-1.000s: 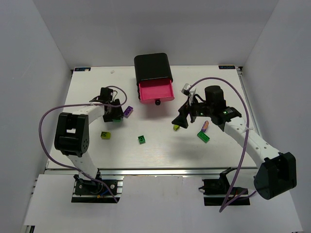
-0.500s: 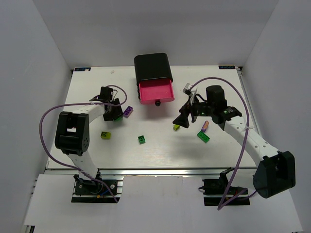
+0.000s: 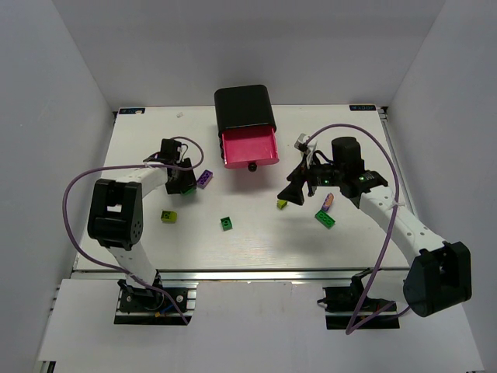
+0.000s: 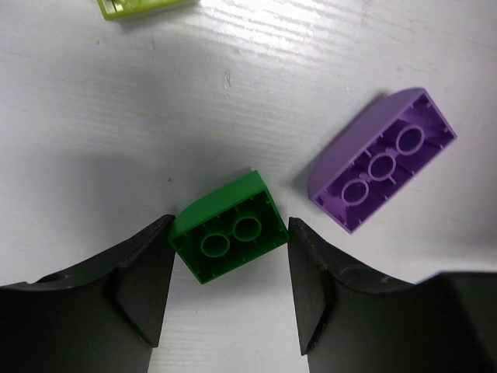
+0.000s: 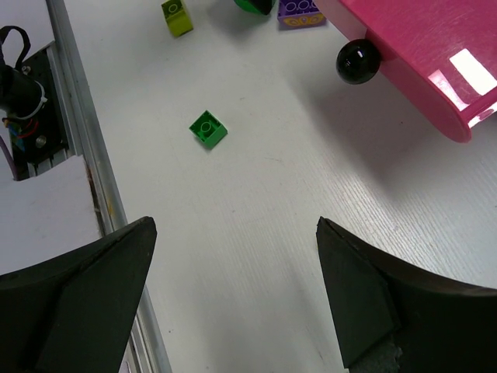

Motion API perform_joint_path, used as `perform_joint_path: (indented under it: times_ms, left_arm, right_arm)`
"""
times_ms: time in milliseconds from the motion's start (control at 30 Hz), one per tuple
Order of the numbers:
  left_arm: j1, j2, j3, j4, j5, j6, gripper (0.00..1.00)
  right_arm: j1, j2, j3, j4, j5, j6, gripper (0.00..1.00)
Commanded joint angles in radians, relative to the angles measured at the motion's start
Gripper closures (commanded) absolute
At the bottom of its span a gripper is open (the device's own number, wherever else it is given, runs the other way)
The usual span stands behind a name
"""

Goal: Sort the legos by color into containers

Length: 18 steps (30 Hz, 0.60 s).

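Observation:
In the left wrist view a dark green lego [image 4: 229, 237] lies studs-down on the table. It sits between the tips of my left gripper [image 4: 231, 221], whose jaws are closed on its two corners. A purple lego [image 4: 380, 159] lies just to its right, and a lime lego [image 4: 140, 6] shows at the top edge. My right gripper [image 5: 233, 233] hangs wide open above bare table with nothing in it. Below it lie a small lime lego [image 3: 282, 204], a green lego [image 3: 325, 219] and a pinkish one [image 3: 328, 200]. One magenta drawer [image 3: 248, 148] is pulled out of the black cabinet [image 3: 244, 107].
Another green lego [image 3: 226, 223] lies mid-table and a lime one [image 3: 168, 216] lies front left. The drawer's black knob [image 5: 358, 61] juts out toward the table's middle. The metal rail [image 5: 85, 155] marks the near edge, and white walls enclose the table.
My left jaws have narrowed round the dark green lego. The right arm has shifted only slightly and its jaws stay wide.

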Motion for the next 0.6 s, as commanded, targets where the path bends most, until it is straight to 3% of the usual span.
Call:
perform_joint_path:
  times_ms: [0,200,333,467,567]
  left_arm:
    - [-0.006,-0.113,0.005,-0.028,0.05,0.021,0.7]
    - [-0.006,-0.308,-0.029,-0.022,0.096,0.028,0.75]
    - [-0.006,-0.44,-0.015,-0.01,0.164,0.033,0.78]
    - [-0.017,-0.465,0.026,0.058,0.364,0.035,0.79]
    - [-0.049,-0.429,0.072,0.102,0.431,0.01,0.8]
  right_arm:
    - [-0.008,0.002,-0.001,0.023,-0.041,0.005,0.11]
    - [-0.012,0.013,0.003,0.008,-0.05,-0.004,0.12]
    - [-0.011,0.02,0.008,-0.004,-0.047,-0.018,0.19]
    - [-0.009,0.005,0.009,-0.017,-0.024,-0.041,0.28]
    - [-0.008,-0.01,0.002,-0.009,-0.02,-0.041,0.3]
